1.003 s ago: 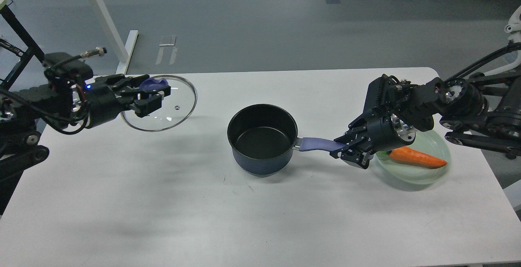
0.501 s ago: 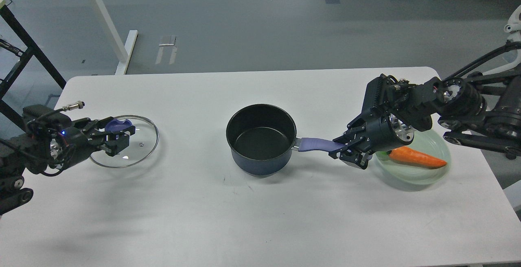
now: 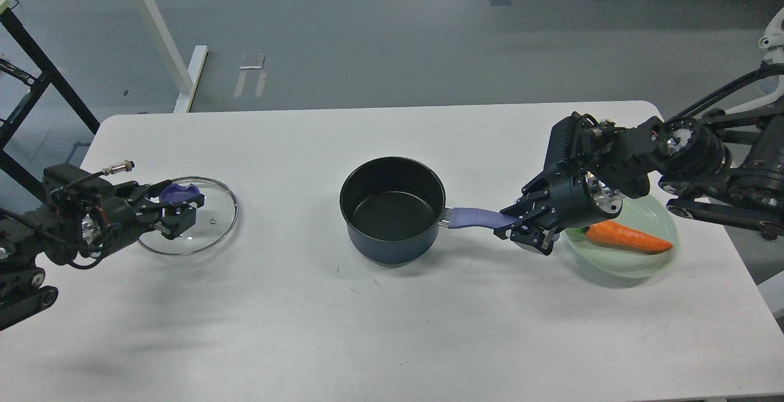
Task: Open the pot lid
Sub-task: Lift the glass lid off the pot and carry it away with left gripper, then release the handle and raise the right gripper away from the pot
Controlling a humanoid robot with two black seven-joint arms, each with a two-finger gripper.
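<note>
The dark blue pot (image 3: 393,209) stands uncovered at the table's middle, its purple handle (image 3: 474,217) pointing right. My right gripper (image 3: 519,225) is shut on the end of that handle. The glass lid (image 3: 205,227) lies flat on the table at the far left, well apart from the pot. My left gripper (image 3: 182,211) is over the lid, its fingers closed around the lid's purple knob (image 3: 179,192).
A pale green plate (image 3: 631,264) with a carrot (image 3: 628,237) sits at the right, just behind my right gripper. The white table (image 3: 392,328) ends close to the lid's left side. A white desk leg stands on the floor at the back left.
My left gripper carried the lid down and to the left, from hovering above the table's back left to resting on the table. The right gripper and the pot have not moved.
</note>
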